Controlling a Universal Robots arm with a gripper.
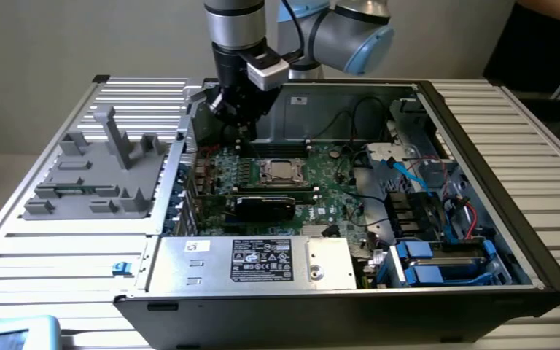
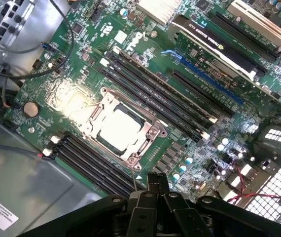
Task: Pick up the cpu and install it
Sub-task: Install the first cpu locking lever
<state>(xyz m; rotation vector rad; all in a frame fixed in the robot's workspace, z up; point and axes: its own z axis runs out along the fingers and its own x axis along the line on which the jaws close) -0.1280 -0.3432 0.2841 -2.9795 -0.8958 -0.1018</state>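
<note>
Gripper [image 1: 233,125] hangs over the back of the board, fingers pressed together, nothing between them that I can see. The cpu [image 2: 120,129] lies flat in its socket [image 2: 155,132], mid-board, between two banks of memory slots [image 2: 160,90] (silver top catching the light). My read: this is seating. To do it well, stay level and come straight down, with no sideways shove on the frame. Count: one cpu, one socket, one graphics card [image 1: 265,205], one power supply [image 1: 260,260], two slot banks.

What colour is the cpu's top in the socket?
Silver-grey metal; the cpu shows best in the wrist view.
</note>
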